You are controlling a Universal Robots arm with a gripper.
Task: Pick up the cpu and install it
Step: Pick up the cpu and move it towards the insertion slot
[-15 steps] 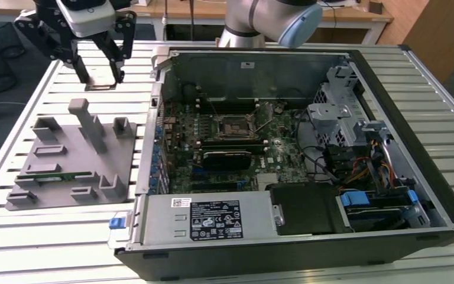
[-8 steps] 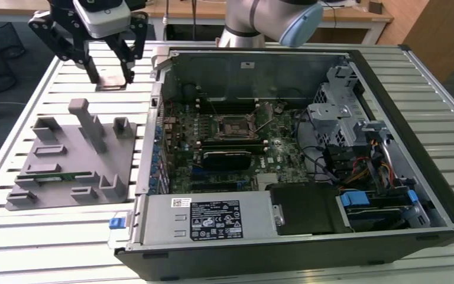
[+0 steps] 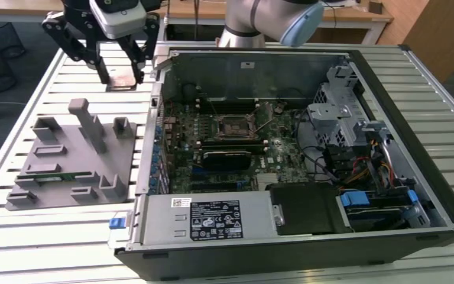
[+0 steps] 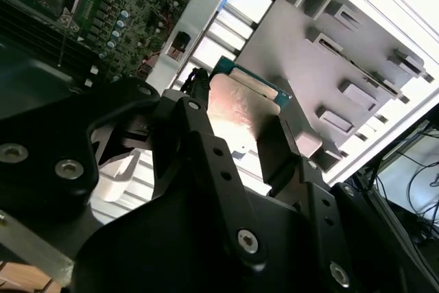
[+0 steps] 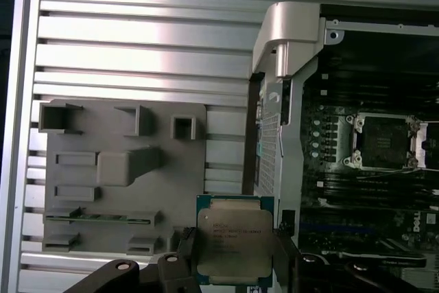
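Note:
My gripper (image 3: 122, 76) is shut on the cpu (image 3: 122, 80), a flat square chip with a shiny metal top, and holds it in the air over the slatted table, beyond the grey holder tray (image 3: 69, 160) and off the open computer case's back left corner. In both wrist views the cpu (image 5: 234, 241) (image 4: 240, 104) sits clamped by its edges between the two black fingers (image 5: 186, 255) (image 4: 199, 125). The empty processor socket (image 3: 235, 126) (image 5: 384, 142) lies on the motherboard inside the case, to the exterior view's right of the gripper.
The grey holder tray (image 5: 116, 176) has raised posts and slots, and a green memory stick (image 3: 57, 177) (image 5: 96, 217) lies in one slot. The case's metal wall (image 3: 160, 118) stands between tray and motherboard. Cables, drive bays and a power supply (image 3: 211, 216) crowd the case.

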